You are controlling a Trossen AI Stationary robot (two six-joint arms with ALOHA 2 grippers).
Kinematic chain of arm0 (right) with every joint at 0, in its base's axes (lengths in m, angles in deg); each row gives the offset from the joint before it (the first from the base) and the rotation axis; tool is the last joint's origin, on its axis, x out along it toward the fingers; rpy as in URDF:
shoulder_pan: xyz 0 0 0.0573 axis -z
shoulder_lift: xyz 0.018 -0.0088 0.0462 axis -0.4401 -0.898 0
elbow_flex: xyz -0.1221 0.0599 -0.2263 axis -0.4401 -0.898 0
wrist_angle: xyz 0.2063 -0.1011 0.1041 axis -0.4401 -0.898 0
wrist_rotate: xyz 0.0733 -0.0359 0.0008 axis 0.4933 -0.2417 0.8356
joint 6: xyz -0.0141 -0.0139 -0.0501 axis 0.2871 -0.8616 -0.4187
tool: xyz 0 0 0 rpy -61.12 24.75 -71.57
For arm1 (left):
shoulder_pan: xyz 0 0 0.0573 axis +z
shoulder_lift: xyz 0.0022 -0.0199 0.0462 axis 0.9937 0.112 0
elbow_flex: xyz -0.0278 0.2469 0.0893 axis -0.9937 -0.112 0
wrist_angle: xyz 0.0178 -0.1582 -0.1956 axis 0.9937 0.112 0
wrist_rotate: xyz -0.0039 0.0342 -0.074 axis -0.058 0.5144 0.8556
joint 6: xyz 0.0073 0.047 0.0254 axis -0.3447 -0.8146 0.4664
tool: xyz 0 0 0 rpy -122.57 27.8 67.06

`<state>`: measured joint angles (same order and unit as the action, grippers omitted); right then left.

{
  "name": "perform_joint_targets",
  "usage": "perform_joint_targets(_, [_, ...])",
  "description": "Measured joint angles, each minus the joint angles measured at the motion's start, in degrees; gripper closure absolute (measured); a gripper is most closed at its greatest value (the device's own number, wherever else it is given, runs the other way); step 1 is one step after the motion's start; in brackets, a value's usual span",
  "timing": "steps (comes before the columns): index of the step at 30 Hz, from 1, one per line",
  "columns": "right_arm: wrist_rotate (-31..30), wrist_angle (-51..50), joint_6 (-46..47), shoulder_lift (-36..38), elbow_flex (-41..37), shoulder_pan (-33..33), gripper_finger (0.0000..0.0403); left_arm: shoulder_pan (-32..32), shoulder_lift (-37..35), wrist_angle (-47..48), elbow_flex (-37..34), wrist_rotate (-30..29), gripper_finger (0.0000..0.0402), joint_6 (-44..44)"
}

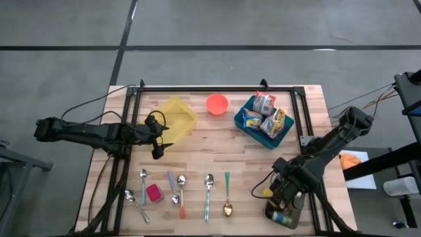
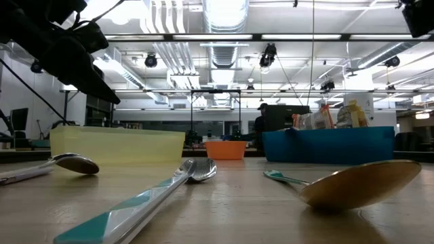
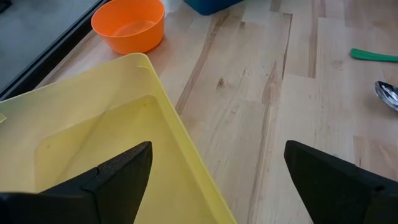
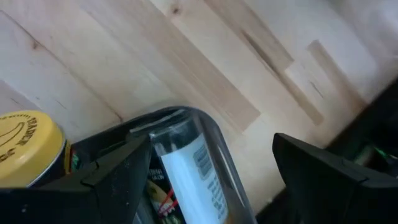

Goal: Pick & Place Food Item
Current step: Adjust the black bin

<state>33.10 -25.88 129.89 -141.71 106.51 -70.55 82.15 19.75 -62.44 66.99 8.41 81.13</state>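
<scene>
High view: blue bin [image 1: 245, 122] of food packets [image 1: 264, 103] at 1 o'clock on worktop [image 1: 217, 155], orange bowl [image 1: 217, 104] and yellow tub [image 1: 184, 112] beside, spoons [image 1: 209, 187] at 6; left end effector [image 1: 158, 147] open by tub, right end effector [image 1: 284, 205] open over jars [image 1: 281, 216] at 5.

The yellow-lidded jar [image 4: 25, 146] is cut off at the right wrist view's edge, its label only half readable. Packets in the blue bin [image 1: 264, 129] are too small to identify. The pink thing [image 1: 153, 193] among the spoons? Can't tell.
</scene>
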Motion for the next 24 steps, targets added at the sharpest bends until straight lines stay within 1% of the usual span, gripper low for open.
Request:
perform_joint_targets(9, [0.4,5.6,1.6,2.0,-5.3,0.9,0.0070,0.0,0.0,0.0,0.0,0.0,0.0033,0.0])
perform_joint_targets(12, [0.4,6.2,1.8,2.0,-5.7,1.3,0.0080,0.0,0.0,0.0,0.0,0.0,0.0033,0.0])
perform_joint_targets(15, [0.5,6.5,2.6,2.0,-6.1,2.0,0.0112,0.0,0.0,0.0,0.0,0.0,0.0033,0.0])
perform_joint_targets(24, [0.4,9.0,7.2,2.0,-8.5,3.8,0.0243,0.0,0.0,0.0,0.0,0.0,0.0033,0.2])
